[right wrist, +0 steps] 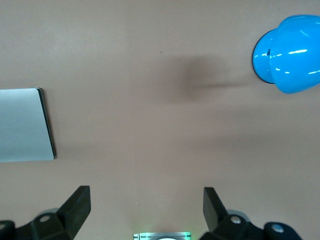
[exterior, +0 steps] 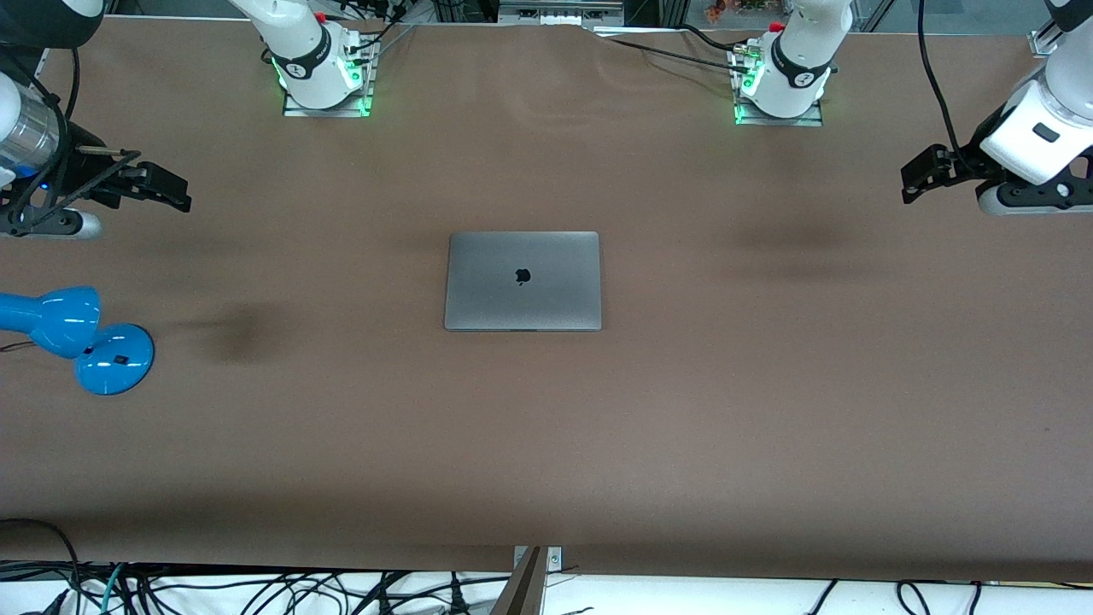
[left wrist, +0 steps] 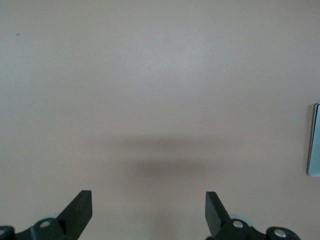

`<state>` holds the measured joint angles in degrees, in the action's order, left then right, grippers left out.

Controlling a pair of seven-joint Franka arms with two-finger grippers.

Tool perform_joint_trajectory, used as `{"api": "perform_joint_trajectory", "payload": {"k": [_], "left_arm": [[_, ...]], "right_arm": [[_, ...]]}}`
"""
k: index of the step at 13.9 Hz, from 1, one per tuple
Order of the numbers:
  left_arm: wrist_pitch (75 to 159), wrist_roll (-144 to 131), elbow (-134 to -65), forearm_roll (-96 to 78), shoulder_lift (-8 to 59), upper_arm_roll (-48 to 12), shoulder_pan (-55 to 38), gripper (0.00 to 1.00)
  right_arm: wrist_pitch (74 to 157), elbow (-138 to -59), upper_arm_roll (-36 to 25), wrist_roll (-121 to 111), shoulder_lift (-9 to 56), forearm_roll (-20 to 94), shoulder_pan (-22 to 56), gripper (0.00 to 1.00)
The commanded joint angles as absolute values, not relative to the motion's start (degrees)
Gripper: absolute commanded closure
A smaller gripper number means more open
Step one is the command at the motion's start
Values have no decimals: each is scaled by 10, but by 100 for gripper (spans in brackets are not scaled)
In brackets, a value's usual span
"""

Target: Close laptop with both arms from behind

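Observation:
The grey laptop (exterior: 523,280) lies shut and flat in the middle of the brown table, lid up with the dark apple logo showing. My left gripper (exterior: 912,181) hangs open and empty above the table at the left arm's end, well apart from the laptop. In the left wrist view the gripper (left wrist: 149,207) is open over bare table, with the laptop's edge (left wrist: 314,140) at the frame border. My right gripper (exterior: 181,192) hangs open and empty at the right arm's end. In the right wrist view the gripper (right wrist: 147,205) is open, and a laptop corner (right wrist: 22,125) shows.
A blue desk lamp (exterior: 77,337) lies at the right arm's end of the table, nearer the front camera than the right gripper; it also shows in the right wrist view (right wrist: 290,54). Both arm bases (exterior: 324,81) (exterior: 779,90) stand along the table's top edge.

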<state>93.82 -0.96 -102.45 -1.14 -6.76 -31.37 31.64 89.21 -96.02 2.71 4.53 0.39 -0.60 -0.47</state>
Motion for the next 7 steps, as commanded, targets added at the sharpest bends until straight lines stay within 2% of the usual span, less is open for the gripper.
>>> {"api": "perform_joint_trajectory", "payload": {"k": [1,2,4,7], "left_arm": [[930,-3,-988,-14,-32,-312,293,0],[928,-4,-988,-14,-31,-289,266,0],[928,-3,-991,-13,-26,-203,184,0],[924,-3,-991,-4,-25,-152,123,0]], "right_arm": [[893,-969,31,53,-5,-7,-10,0],[891,-969,32,53,-3,-7,-10,0],[890,-966,32,52,-2,-7,-10,0],[890,-965,32,53,-2,-7,-10,0]]}}
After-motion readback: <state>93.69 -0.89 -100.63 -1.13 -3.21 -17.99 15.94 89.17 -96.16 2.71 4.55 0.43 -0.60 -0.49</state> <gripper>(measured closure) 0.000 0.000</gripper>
